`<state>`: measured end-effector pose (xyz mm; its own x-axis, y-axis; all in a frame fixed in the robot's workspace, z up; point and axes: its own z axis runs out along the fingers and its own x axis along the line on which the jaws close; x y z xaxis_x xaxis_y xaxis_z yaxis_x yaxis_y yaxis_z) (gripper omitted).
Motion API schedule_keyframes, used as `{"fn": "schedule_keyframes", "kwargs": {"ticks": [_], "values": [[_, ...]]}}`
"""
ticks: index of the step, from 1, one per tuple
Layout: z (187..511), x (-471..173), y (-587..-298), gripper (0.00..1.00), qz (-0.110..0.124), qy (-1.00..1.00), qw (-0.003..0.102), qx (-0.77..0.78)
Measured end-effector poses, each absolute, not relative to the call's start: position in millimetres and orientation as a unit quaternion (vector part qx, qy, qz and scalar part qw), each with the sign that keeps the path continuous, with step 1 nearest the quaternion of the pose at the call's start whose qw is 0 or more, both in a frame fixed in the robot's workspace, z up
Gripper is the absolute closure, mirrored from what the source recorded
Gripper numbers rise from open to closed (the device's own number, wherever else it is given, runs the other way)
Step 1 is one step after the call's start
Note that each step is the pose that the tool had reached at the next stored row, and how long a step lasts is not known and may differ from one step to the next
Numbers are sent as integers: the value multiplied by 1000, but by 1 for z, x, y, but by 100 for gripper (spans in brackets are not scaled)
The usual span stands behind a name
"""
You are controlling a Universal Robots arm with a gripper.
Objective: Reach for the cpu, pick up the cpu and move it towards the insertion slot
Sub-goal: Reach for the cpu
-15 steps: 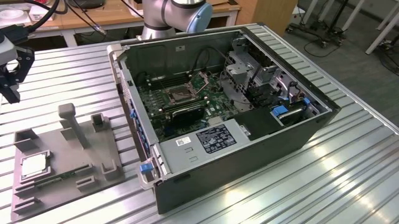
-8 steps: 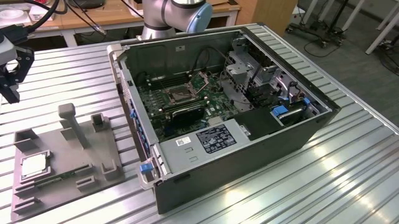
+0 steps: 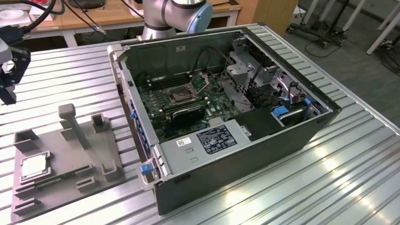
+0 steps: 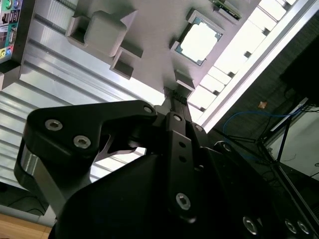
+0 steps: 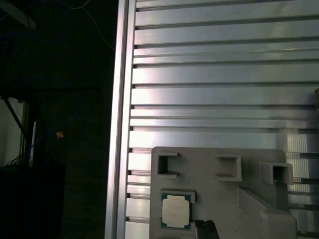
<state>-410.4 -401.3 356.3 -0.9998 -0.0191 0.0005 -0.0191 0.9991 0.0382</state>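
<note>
In the exterior view, the end effector (image 3: 7,91), grip unreadable, hangs over the desk (image 3: 69,75) at 12 o'clock of the cpu (image 3: 34,166), which lies in a grey fixture (image 3: 65,157).

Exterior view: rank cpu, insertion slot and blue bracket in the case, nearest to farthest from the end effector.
1. cpu, on the grey fixture, exterior view's left, closest to the end effector.
2. insertion slot, on the motherboard inside the case.
3. blue bracket, toward the exterior view's right.
</note>
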Motion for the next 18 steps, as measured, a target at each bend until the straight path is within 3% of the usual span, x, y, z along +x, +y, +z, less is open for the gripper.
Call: {"fn": "schedule_keyframes", "kwargs": {"ticks": [18], "values": [[356, -413, -401, 89, -19, -1000, 0, 10]]}}
